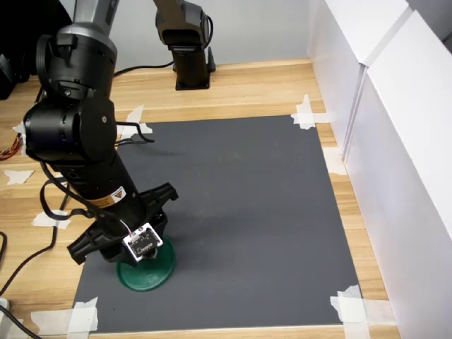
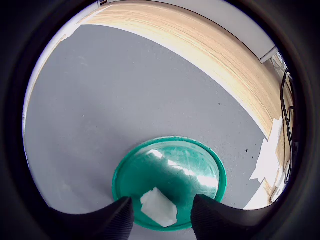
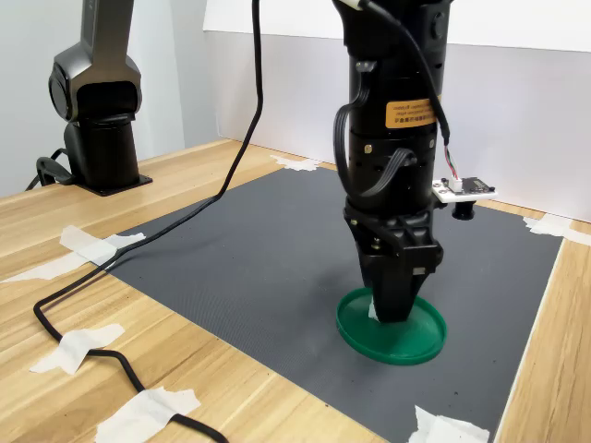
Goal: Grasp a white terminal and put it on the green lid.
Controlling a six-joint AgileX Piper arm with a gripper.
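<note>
Over the green lid (image 2: 170,170) at the near edge of the dark mat (image 1: 240,191), the pincer (image 2: 161,212) stands parted, the white terminal (image 2: 159,207) lying on the lid between its fingers.

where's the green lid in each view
First exterior view: green lid low on the first exterior view's left, under the wrist, partly hidden.
Wrist view: lid at the bottom centre, white terminal on it between the fingers.
Second exterior view: lid below the gripper.
Shared landmark: grey mat.
</note>
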